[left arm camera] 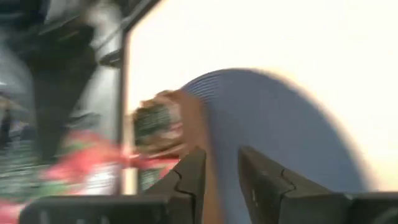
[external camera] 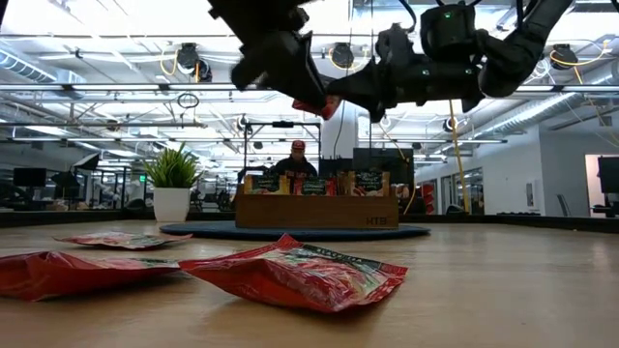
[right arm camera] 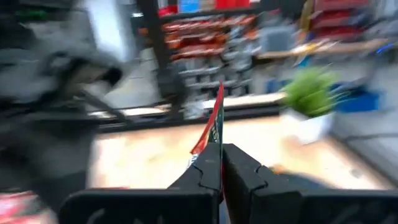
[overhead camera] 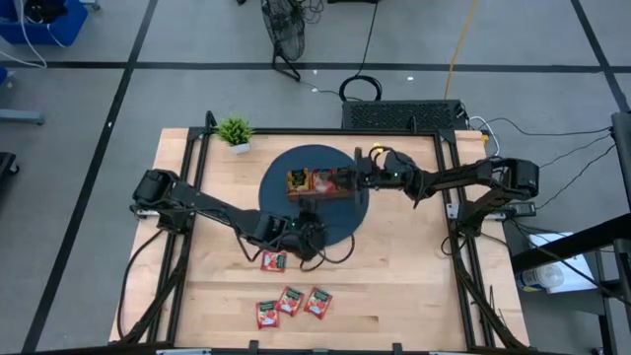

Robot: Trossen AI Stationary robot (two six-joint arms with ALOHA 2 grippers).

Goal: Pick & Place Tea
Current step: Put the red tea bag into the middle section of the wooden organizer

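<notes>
The tea sachets are small flat red packets. One red sachet (right arm camera: pixel 214 118) is in my right gripper (right arm camera: pixel 222 152), which is shut on it above the brown wooden tray (overhead camera: pixel 320 184); the sachet also shows in the low view (external camera: pixel 314 108). The tray stands on a round blue mat (overhead camera: pixel 286 212) and holds more sachets upright. Several sachets (overhead camera: pixel 290 300) lie flat on the near part of the table, one of them (overhead camera: pixel 273 260) close to my left gripper (overhead camera: pixel 314 240). That gripper is open (left arm camera: pixel 221 165), raised over the mat's near edge and holding nothing. My right gripper pinches the red sachet between its two fingers by one edge (right arm camera: pixel 216 142). The fingers come from the table's right, about level and slanting slightly down. The sachet stands edge-on beyond the fingertips, lifted clear above the tray.
A small potted plant (overhead camera: pixel 235 131) stands at the table's far left corner. A person (external camera: pixel 295 159) shows in the room beyond the tray. Bare wood lies right of the mat (overhead camera: pixel 404 266).
</notes>
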